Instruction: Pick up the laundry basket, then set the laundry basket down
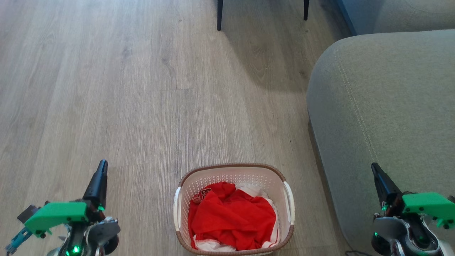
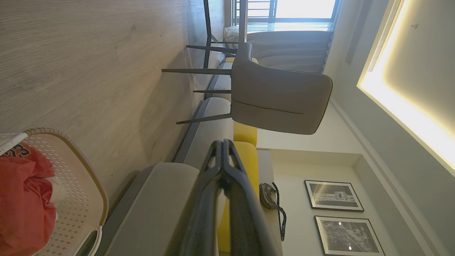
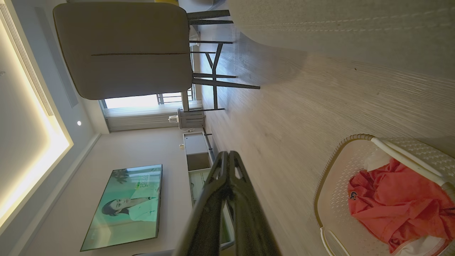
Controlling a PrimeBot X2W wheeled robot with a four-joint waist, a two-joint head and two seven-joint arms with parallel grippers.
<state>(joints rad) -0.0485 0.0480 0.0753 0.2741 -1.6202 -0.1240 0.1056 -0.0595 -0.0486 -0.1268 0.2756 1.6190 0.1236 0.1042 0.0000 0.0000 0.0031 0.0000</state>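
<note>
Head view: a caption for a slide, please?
Laundry basket of red clothing on the floor beside a sofa, between the shut left gripper and right gripper.

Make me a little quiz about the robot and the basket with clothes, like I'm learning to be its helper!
1. Which is nearer the sofa: the left gripper or the right gripper?
2. True or false: the laundry basket stands on the sofa.
3. The top cloth in the basket is: A blue, B red, C green.
Key: 1 right gripper; 2 false, it stands on the floor; 3 B.
</note>
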